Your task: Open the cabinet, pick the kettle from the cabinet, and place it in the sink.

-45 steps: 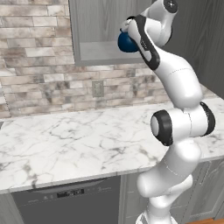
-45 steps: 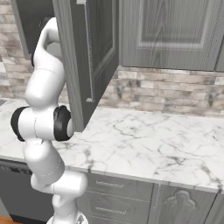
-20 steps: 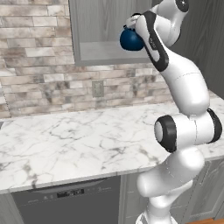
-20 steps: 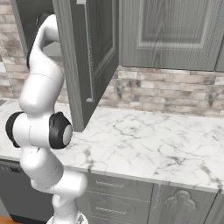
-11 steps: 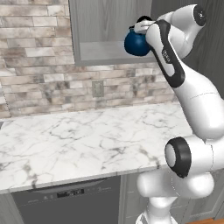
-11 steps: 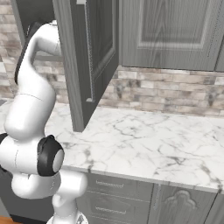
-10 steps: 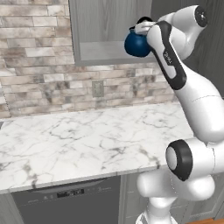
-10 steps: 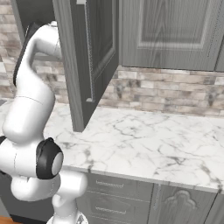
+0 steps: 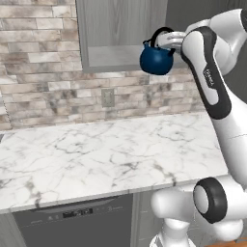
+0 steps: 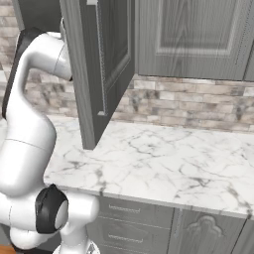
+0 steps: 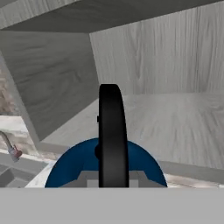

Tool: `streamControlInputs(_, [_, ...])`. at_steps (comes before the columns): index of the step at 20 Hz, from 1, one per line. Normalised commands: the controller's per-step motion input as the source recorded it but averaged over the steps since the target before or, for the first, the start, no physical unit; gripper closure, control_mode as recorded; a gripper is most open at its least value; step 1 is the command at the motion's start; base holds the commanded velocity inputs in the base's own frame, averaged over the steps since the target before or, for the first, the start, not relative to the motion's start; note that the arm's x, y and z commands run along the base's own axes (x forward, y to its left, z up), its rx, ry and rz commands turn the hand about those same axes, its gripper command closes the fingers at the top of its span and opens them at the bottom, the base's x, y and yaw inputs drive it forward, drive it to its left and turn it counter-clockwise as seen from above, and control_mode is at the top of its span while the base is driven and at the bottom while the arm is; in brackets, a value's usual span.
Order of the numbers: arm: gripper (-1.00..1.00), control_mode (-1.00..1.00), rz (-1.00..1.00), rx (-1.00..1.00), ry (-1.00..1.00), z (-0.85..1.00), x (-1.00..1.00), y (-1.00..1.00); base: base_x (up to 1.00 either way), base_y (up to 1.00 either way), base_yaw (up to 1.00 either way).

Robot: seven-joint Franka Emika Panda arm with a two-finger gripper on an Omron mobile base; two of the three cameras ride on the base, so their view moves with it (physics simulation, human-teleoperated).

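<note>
Dark-blue round kettle [image 9: 157,59] with black arched loop handle: carried by that handle in the two-finger tool [image 9: 166,39], jaws closed on it, hanging in the air just in front of the grey wood-grain wall cabinet [image 9: 120,29], door [image 10: 101,64] swung open, above the white marble bench [image 9: 96,154].

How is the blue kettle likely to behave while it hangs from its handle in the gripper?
The kettle is gripped only by its thin arched handle, so the round body below may swing as the arm moves. The smooth handle could slip in the gripper. It looks rigid and will probably keep its shape.
</note>
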Motion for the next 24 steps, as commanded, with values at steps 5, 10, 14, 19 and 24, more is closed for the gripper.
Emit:
streamControlInputs(5, [1.0, -1.0, 0.17, -0.07, 0.01, -0.17, -0.75, 0.03, 0.0, 0.0, 0.0])
streamControlInputs(10, [1.0, -1.0, 0.13, -0.15, 0.0, -0.34, -0.75, 0.18, 0.0, 0.0, 0.0])
streamControlInputs(14, [1.0, -1.0, 0.03, -0.14, -0.02, -0.45, -0.71, 0.33, 0.0, 0.0, 0.0])
streamControlInputs(19, [1.0, -1.0, 0.0, -0.02, 0.0, -0.53, -0.49, 0.4, 0.0, 0.0, 0.0])
streamControlInputs(24, [1.0, -1.0, 0.01, 0.01, 0.0, -0.58, -0.28, 0.38, 0.0, 0.0, 0.0])
